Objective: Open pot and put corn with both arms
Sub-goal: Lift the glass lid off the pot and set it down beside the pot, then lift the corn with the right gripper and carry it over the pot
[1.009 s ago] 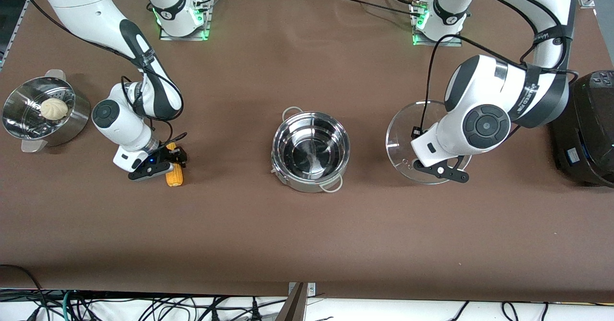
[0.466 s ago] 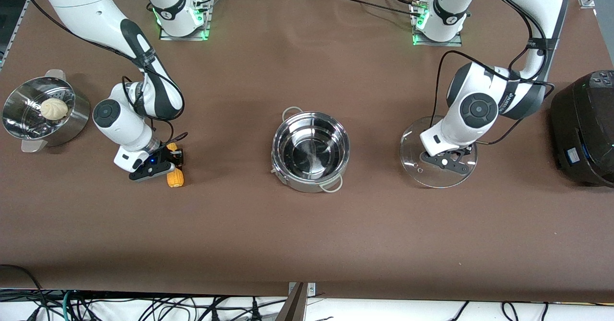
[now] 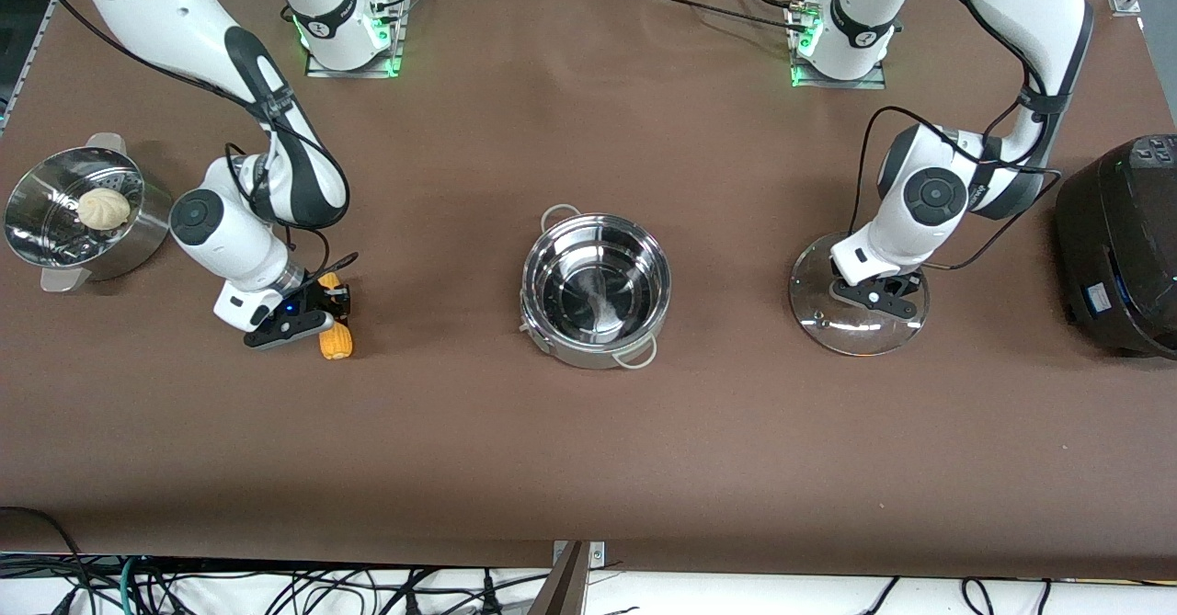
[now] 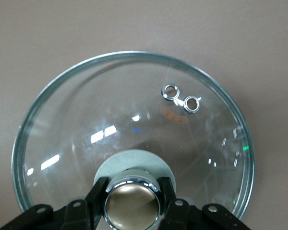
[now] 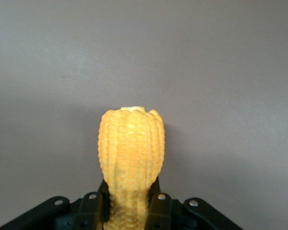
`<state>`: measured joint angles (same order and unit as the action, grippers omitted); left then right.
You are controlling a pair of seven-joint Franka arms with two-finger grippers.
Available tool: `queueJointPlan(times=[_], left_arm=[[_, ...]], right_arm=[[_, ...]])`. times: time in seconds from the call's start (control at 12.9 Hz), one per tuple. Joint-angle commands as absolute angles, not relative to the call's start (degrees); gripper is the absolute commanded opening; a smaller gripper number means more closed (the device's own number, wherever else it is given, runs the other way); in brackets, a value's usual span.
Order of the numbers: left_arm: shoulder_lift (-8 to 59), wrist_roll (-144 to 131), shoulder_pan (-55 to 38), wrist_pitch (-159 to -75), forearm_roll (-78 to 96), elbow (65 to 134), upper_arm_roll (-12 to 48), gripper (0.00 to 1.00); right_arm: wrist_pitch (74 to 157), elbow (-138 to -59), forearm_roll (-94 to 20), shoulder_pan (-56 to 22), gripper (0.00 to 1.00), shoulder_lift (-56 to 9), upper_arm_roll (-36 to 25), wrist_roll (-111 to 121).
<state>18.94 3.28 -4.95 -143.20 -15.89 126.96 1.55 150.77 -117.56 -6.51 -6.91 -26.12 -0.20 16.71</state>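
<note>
Surface (image 3: 588,468): brown, bare along the edge nearest the front camera.

Corn (image 3: 335,335): yellow-orange cob lying on the surface toward the right arm's end, well apart from the pot. In the right wrist view the cob (image 5: 130,158) points away from the camera, its base between two black fingers.

Right gripper (image 3: 331,313): low at the surface, clenched on the corn; the fingers (image 5: 156,208) press both sides of the cob.

Pot (image 3: 596,289): shallow shiny steel, at the middle of the surface, uncovered, nothing inside. One wire loop handle faces the front camera, the other points toward the robots' bases.

Lid (image 3: 860,295): clear glass disc with a steel rim, on or just above the surface toward the left arm's end, beside the pot and apart from it. In the left wrist view the lid (image 4: 134,124) shows two small steel-ringed holes and a round shiny knob (image 4: 132,203).

Left gripper (image 3: 874,291): over the lid's centre, closed tight on the knob; a finger (image 4: 97,199) stands at either side of it.

Steamer bowl (image 3: 83,220): perforated steel, at the right arm's end, slightly farther from the front camera than the corn, holding a pale bun (image 3: 101,208).

Black appliance (image 3: 1122,247): large, rounded, at the left arm's end, beside the lid.
</note>
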Motion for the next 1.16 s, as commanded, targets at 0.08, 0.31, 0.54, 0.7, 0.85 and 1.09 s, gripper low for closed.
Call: queueJointPlan(times=[0.08,0.31,0.54,0.7,0.85,1.09], left_arm=[[20.04,4.04,-2.64,-143.70,-17.14,127.09,2.20,0.20],[20.83,4.75,-2.64,-143.61,-17.05,126.65,2.11,0.74],[20.74,4.75,-2.72,-143.18,-16.96,126.30,2.20,1.00],[20.48,4.66,-2.72,-142.82,-16.96,125.51,2.20,1.00],[20.04,4.57,-2.81,-139.85,-16.70,124.11,2.28,1.00],[18.64,4.57,-3.51,-135.81,-16.35,122.18,2.63,1.00]], right_arm=[[132.67,-113.39,-7.12,-6.77,0.11,-16.72,0.09,13.27],[123.51,-109.61,-7.03,-6.77,0.11,-13.81,-0.09,11.53],[120.94,-108.28,-6.24,-8.07,0.11,-12.40,1.48,4.07],[120.85,-107.76,-5.80,-9.57,0.11,-12.22,4.03,-3.04],[119.28,-105.83,-4.05,-12.20,0.11,-11.95,5.88,-10.94],[116.02,-101.09,-1.33,-19.22,0.11,-13.00,5.98,-22.99]])
